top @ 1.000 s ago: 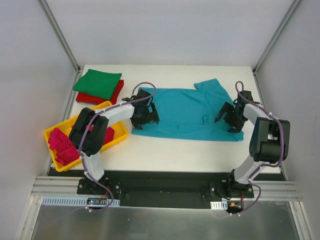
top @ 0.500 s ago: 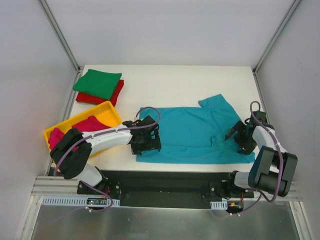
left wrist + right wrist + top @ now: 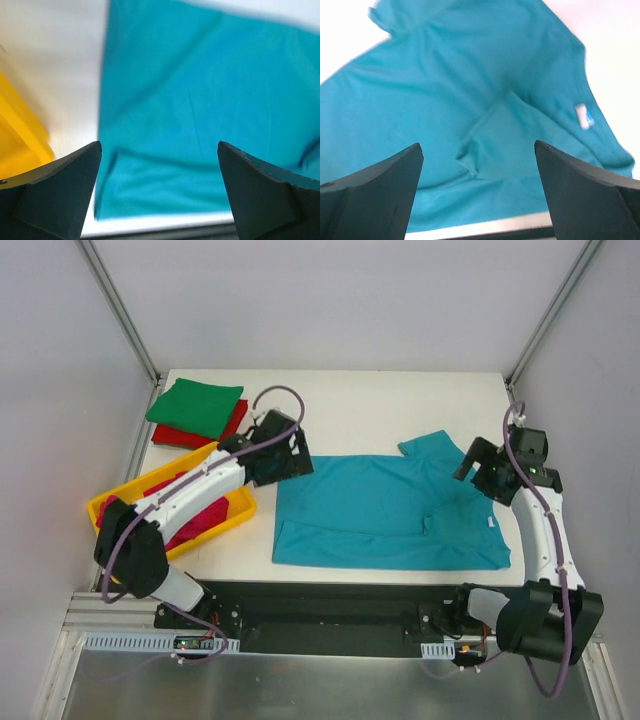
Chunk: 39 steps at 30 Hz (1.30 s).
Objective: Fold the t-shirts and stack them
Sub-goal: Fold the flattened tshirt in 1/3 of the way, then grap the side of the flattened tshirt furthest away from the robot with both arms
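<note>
Only an edge of red t-shirt shows under green t-shirt. Magenta shirts in yellow tray partly hidden behind left arm. Left wrist view blurred; teal t-shirt cut off by frame edges.

Teal-blue t-shirt, green t-shirt, red t-shirt, yellow tray (magenta-pink shirts), white table

Table far half bare, open for passing. Tray sits just left of teal shirt, left arm lying over it. Folded stack blocks far-left corner.
</note>
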Each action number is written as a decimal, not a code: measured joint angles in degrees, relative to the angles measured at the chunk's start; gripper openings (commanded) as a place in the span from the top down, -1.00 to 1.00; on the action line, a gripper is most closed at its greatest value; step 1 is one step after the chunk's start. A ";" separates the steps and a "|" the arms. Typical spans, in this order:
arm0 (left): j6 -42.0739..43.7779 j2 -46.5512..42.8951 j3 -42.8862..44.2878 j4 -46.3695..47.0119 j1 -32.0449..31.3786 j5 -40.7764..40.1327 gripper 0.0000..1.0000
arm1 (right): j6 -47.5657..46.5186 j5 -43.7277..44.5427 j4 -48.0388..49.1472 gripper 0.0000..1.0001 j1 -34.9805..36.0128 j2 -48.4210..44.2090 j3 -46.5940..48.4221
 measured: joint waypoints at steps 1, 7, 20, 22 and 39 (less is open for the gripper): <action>1.25 1.95 2.56 -0.02 2.32 -0.55 -0.98 | -0.46 -0.09 0.72 -0.92 1.36 1.66 1.95; 7.78 19.19 18.14 -0.79 11.89 -2.08 -0.74 | -3.23 2.71 7.63 -0.92 7.08 16.92 13.64; 10.21 43.56 34.73 -7.39 15.50 -1.44 -0.36 | -4.52 5.97 6.88 -0.92 7.96 60.70 58.60; 9.42 43.58 34.73 -7.72 15.61 -1.40 -0.33 | -4.52 5.97 4.83 -0.92 8.24 65.11 63.12; 4.90 43.52 33.70 -7.63 15.82 1.25 0.60 | -7.15 5.31 -4.81 -0.86 10.43 75.45 70.66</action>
